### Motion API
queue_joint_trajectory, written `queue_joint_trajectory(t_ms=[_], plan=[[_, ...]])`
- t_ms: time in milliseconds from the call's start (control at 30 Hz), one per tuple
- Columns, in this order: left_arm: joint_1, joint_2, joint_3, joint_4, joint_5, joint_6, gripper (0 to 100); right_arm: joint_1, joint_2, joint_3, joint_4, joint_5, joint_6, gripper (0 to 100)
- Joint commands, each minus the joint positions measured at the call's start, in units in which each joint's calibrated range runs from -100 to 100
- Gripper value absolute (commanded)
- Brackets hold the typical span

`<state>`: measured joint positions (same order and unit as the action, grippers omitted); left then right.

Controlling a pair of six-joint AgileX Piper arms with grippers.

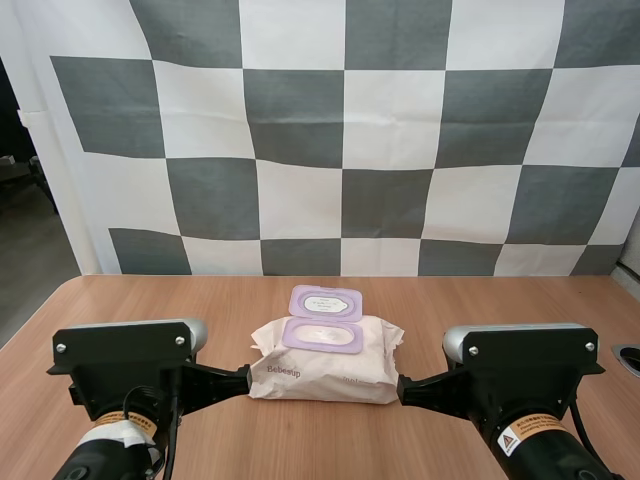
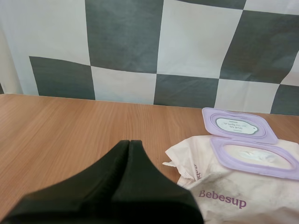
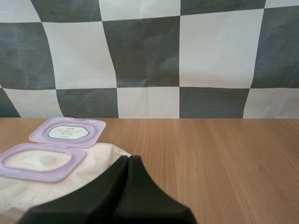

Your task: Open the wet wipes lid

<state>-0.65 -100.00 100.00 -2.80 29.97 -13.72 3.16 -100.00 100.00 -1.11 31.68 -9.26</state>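
a: the pack [image 1: 325,365] sits mid-counter, and its purple lid [image 1: 325,302] is flipped right back on the far side, lying flat. by my reading the job is done.

b: agreed, the opening [image 1: 322,335] is bare, with a white wipe showing inside. where are the arms?

a: one on each side. the left gripper [image 1: 243,378] is clenched, its fingers pressed into one dark wedge with nothing between them. the tip is just off the pack's left end, and i can't tell if it's touching.

b: the right gripper [image 1: 403,389] mirrors it at the right end, clenched on nothing. from its own wrist view the wedge points past the pack's near right corner.

a: so what could spoil this?

b: mostly the pulling away, i'd say. the pack is soft and crinkly, and a tip this close could catch a fold of wrapper if it swings inward, then drag the pack over the counter [image 1: 150,300].

a: and the lid?

b: it's only lying on its hinge. a knock to the pack, or a tilt toward the near side, might flop it shut over the opening. that would undo the task.

a: so back straight out, away from the pack.

b: that looks the safest line.
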Motion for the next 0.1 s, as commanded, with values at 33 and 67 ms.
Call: queue_joint_trajectory(t_ms=[33,67], plan=[[-0.02,0.0,0.0,0.0,0.0,0.0,0,0.0,0.0,0.0,0.0,0.0,0.0,0],[-0.02,0.0,0.0,0.0,0.0,0.0,0,0.0,0.0,0.0,0.0,0.0,0.0,0]])
